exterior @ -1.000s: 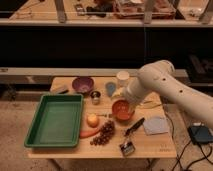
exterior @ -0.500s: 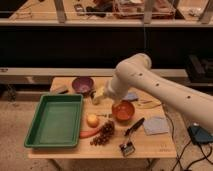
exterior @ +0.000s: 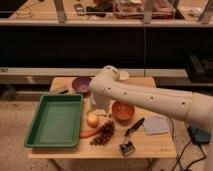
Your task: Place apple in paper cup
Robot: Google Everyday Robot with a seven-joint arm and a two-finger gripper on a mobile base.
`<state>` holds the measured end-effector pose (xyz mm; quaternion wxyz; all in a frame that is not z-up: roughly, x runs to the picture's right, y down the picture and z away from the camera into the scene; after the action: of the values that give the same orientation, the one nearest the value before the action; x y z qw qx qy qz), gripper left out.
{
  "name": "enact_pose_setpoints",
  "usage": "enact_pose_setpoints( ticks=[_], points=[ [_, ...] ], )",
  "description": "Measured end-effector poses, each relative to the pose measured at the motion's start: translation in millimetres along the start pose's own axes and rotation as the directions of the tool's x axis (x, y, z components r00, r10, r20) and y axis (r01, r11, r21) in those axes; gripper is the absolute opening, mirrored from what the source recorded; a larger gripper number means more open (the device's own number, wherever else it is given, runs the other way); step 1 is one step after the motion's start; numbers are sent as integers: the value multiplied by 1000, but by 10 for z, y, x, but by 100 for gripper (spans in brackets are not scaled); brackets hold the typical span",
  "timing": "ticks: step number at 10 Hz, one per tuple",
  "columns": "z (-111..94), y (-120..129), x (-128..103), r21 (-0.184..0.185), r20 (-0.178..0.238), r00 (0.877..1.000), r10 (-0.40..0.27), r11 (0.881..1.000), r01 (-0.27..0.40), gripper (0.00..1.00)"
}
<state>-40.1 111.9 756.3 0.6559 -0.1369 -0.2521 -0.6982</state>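
Just above round pale apple (exterior: 92,120), end effector (exterior: 99,111) of smooth white arm (exterior: 150,100), grip cannot tell, cream paper cup (exterior: 123,76) behind.

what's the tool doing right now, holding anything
The tool: down beside the apple, largely hidden by the arm; open or closed cannot be told. The apple lies on the table.

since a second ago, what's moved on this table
The arm swung toward the green tray, carrying the end effector from over the orange bowl to just behind the apple. Nothing was picked up; apple, paper cup, carrot and grapes stayed put.
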Motion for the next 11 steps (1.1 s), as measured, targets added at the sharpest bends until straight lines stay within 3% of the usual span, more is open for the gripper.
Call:
enact_pose_setpoints(
  ticks=[4, 11],
  points=[
    [416, -69, 123, -61, 47, 999, -28, 998, 31, 65],
    [769, -203, 80, -44, 77, 997, -31, 998, 35, 65]
  ],
)
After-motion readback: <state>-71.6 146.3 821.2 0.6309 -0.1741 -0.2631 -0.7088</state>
